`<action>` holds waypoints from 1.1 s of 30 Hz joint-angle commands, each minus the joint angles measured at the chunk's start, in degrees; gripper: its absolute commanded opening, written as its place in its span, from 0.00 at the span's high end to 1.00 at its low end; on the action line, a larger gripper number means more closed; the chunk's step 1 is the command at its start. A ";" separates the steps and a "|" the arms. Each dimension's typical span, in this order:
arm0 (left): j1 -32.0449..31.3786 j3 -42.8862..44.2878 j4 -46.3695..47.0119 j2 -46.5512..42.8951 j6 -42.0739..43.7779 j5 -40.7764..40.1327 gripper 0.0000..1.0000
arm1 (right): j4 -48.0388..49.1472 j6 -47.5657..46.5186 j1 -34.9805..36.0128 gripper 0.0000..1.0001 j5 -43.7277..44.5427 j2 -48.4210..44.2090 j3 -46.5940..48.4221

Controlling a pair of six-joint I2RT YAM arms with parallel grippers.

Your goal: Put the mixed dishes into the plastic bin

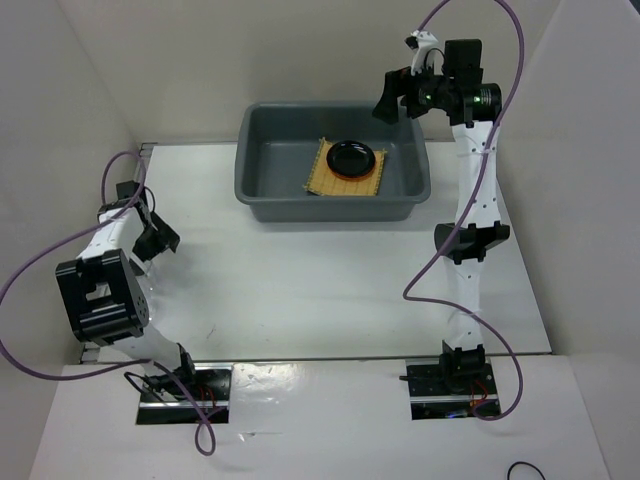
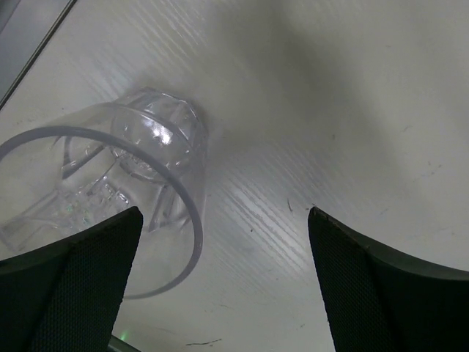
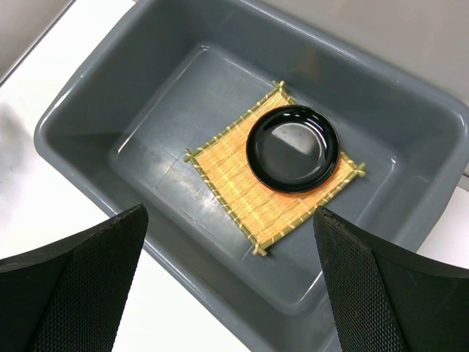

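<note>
Centring comes first: the left pincer (image 2: 223, 216) gapes wide above the surface (image 2: 330, 110), with the upright clear glass (image 2: 139, 161) standing at one side of its gap. Shift that way, then close gently. The right pincer (image 3: 231, 211), also wide, hovers over the bin (image 3: 95, 95), which holds the mat (image 3: 234, 176) and plate (image 3: 293, 147).

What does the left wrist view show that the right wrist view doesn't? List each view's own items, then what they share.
Left wrist only: a clear glass on the table, partly behind one of the left fingers.
Right wrist only: the grey bin holding the woven mat, with the black plate on it.
Shared: white tabletop and a pair of dark fingers spread apart and empty, the right fingers above the bin.
</note>
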 commanded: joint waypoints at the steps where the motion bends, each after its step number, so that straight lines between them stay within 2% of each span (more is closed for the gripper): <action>1: 0.53 -0.77 3.46 0.72 2.06 0.66 0.02 | -0.56 -0.63 0.46 0.02 0.51 -1.69 -0.63; 3: 0.53 -0.77 4.08 2.38 2.06 0.66 0.04 | -0.56 -0.63 0.46 0.02 0.51 -1.69 -1.15; 6: 1.14 -0.77 5.39 4.40 3.38 1.19 0.12 | -0.56 -0.63 0.46 0.02 0.51 -1.69 -1.16; 7: 1.14 -0.77 5.40 4.41 3.38 1.97 0.29 | -0.56 -0.63 0.46 0.02 0.51 -1.69 -1.68; 9: 1.14 0.97 5.40 4.41 4.09 2.59 0.79 | -0.56 -0.63 0.98 0.02 1.11 -1.69 -1.69; 10: 1.14 2.21 4.27 4.41 4.09 2.59 0.96 | -0.56 -0.63 0.99 0.02 1.12 -1.69 -1.69; 11: 1.14 3.79 4.25 4.41 4.09 3.12 1.00 | -0.56 -0.63 0.99 0.02 1.12 -1.69 -1.69; 14: 1.14 13.70 2.76 3.35 4.09 7.50 1.00 | -0.56 -0.63 0.99 0.02 1.65 -1.69 -1.69; 16: 1.14 20.38 3.54 0.64 2.43 13.91 1.00 | -0.56 -0.63 1.51 0.02 1.65 -1.16 -1.69; 17: 1.14 24.15 6.42 -1.02 1.89 16.89 1.00 | -0.56 -0.63 1.52 0.02 1.65 -1.16 -1.69; 18: 1.14 24.19 15.24 -5.04 1.19 23.79 1.00 | -0.56 -0.63 1.52 0.02 1.65 -1.77 -2.30; 19: 1.14 24.19 19.77 -6.22 -0.12 28.21 1.00 | -0.56 -0.63 1.52 0.02 1.65 -1.78 -2.30; 22: -0.69 30.24 32.79 -2.11 -4.34 45.42 1.00 | -0.56 -1.16 2.13 0.02 2.78 -3.09 -3.35; 23: -2.44 32.08 34.21 -0.36 -4.35 47.05 1.00 | -0.56 -1.16 2.13 0.02 2.79 -3.10 -3.36; 24: -6.55 34.37 32.05 4.36 -3.39 47.67 1.00 | -0.56 -1.16 2.13 0.02 2.79 -3.10 -3.36; 25: -8.68 42.91 27.50 7.71 -1.30 47.68 1.00 | -0.56 -1.16 2.13 0.02 2.79 -3.70 -3.36; 26: -11.22 50.66 20.32 12.01 1.68 42.46 1.00 | -0.56 -1.68 2.13 0.02 3.49 -3.71 -3.36; 27: -17.43 61.44 0.06 23.97 10.67 38.23 1.00 | -0.56 -1.69 2.13 0.02 4.02 -4.32 -3.36; 28: -20.79 73.55 -9.62 30.97 14.94 33.49 1.00 | -0.56 -1.69 2.13 0.02 4.02 -4.33 -3.36; 29: -23.87 84.20 -14.85 35.21 17.25 25.79 1.00 | -0.56 -2.21 2.13 0.02 4.63 -4.85 -3.36; 30: -24.69 78.74 -10.64 35.26 15.53 26.41 1.00 | -1.08 -2.21 2.13 0.02 4.64 -4.85 -3.36; 31: -26.96 77.99 -10.60 35.87 15.51 25.63 1.00 | -1.08 -2.21 2.13 0.02 4.64 -4.85 -3.36; 33: -30.57 84.27 -15.58 41.38 17.00 18.72 1.00 | -1.08 -2.21 2.13 0.02 5.69 -5.56 -3.88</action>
